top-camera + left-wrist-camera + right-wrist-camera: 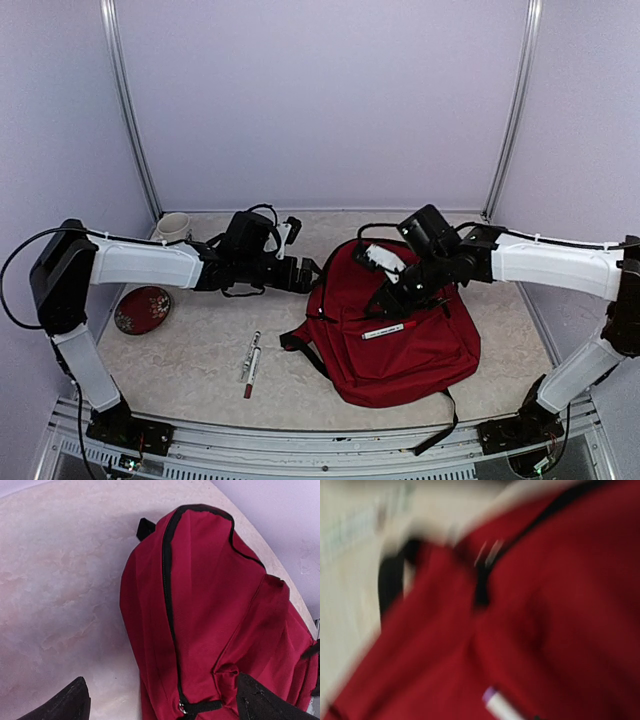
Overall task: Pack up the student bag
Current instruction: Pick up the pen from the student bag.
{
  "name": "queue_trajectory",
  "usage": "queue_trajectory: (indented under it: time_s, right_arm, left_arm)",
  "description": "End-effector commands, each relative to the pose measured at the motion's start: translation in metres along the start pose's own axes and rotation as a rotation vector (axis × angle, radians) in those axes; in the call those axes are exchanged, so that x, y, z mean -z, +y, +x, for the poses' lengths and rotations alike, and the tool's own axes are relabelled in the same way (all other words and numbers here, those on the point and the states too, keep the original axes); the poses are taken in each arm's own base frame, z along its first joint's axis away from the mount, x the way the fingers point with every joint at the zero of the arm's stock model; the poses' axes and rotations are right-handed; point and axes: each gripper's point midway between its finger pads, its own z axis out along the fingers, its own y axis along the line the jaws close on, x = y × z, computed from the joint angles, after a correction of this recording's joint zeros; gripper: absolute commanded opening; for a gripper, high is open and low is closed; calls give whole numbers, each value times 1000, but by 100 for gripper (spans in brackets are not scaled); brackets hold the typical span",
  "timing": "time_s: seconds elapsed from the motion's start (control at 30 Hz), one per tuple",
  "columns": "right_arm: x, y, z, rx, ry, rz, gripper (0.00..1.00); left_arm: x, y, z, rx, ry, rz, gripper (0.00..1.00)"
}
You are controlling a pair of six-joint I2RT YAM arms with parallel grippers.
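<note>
On the worktop [200, 340], right of centre, the student bag [400, 350] lies flat. Its main zip [167, 580] looks shut along the stretch the left wrist view shows, so packing seems barely begun. The left arm [150, 262] reaches to the bag's top corner, its jaws spread wide and holding nothing. The right arm [550, 262] hangs over the bag; whether its jaws are open or grip anything I cannot tell, that view being blurred. A red plate [143, 309] and a cup [172, 226] sit by the left edge. Two pens [250, 362] lie outside and a marker [390, 329] rests on top of the bag, all probably still to go in. Bare room lies between pens and plate; the walls crowd the back.
</note>
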Motion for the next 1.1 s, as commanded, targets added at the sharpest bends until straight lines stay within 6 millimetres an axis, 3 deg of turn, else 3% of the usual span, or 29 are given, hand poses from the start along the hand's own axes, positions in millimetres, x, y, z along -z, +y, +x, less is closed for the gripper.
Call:
queue_trajectory:
  time_s: [0.0, 0.17, 0.5, 0.63, 0.73, 0.93, 1.07]
  right_arm:
    - [-16, 12, 54, 349, 241, -17, 47]
    - [-39, 2, 63, 494, 320, 12, 48]
    - [-62, -30, 73, 532, 400, 81, 45]
    - [-69, -36, 75, 512, 416, 76, 41]
    - [-76, -36, 82, 515, 435, 63, 29]
    - [-80, -41, 86, 523, 454, 76, 6]
    - [-71, -41, 79, 525, 447, 87, 0]
  left_arm:
    - [-35, -11, 14, -9, 94, 76, 99]
    - [-55, -9, 22, -16, 108, 98, 99]
    - [-72, -7, 34, -45, 140, 138, 93]
    - [-74, -6, 35, -41, 142, 152, 84]
    - [-75, -6, 35, -47, 143, 154, 75]
    - [-75, -5, 33, -56, 143, 152, 46]
    - [-74, -1, 29, -58, 136, 143, 30]
